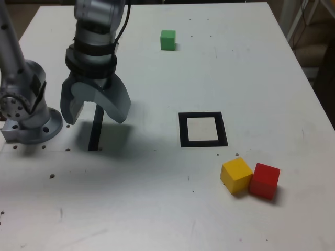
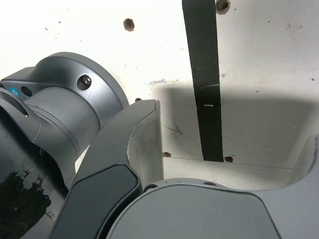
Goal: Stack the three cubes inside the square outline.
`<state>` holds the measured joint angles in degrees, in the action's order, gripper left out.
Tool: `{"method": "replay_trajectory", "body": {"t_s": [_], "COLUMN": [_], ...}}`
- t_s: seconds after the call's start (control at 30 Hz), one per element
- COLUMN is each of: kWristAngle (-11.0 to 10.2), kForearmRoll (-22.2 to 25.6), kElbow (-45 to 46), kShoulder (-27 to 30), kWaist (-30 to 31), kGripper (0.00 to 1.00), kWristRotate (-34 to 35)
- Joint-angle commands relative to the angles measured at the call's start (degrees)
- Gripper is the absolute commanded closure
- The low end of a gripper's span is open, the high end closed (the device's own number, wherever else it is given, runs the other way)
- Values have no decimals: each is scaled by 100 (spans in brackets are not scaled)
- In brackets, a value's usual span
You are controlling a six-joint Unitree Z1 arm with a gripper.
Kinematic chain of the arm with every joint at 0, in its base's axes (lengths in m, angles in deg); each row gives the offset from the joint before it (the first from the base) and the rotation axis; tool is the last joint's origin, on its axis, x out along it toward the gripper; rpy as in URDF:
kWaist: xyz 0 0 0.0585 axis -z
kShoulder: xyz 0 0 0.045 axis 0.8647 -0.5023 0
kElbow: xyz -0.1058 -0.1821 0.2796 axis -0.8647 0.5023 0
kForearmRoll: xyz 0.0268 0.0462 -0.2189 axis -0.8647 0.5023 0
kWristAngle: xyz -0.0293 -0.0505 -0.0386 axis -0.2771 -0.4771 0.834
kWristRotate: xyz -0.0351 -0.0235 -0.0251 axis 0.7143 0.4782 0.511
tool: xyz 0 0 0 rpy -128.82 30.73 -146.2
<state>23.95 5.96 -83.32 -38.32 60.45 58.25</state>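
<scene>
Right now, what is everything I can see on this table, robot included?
Green cube: one, green, far side of the table, alone.
Yellow cube: one, yellow, near side, just beyond a corner of the square outline, touching the red cube.
Red cube: one, red, on the exterior view's right of the yellow cube.
Square outline: one, black frame with a pale centre, mid-table, nothing in it.
Black strip: one, black, flat on the table under the gripper.
Table: one, white, scuffed, with small holes.
Arm base: one, grey, at the exterior view's left.
Gripper: one, grey, jaws open, holding nothing, above the strip.
</scene>
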Motion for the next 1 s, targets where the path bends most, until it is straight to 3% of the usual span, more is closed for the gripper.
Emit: {"method": "replay_trajectory", "body": {"t_s": [0.0, 0.6, 0.97], "kWristAngle": [-2, -31, -18], "kForearmRoll": [0, 23, 286], "kElbow": [-8, -123, -782], "kShoulder": [-11, -30, -319], "kWaist": [-7, 18, 528], "kGripper": [1, 1, 1], "kWristRotate": [-9, -10, -9]}}
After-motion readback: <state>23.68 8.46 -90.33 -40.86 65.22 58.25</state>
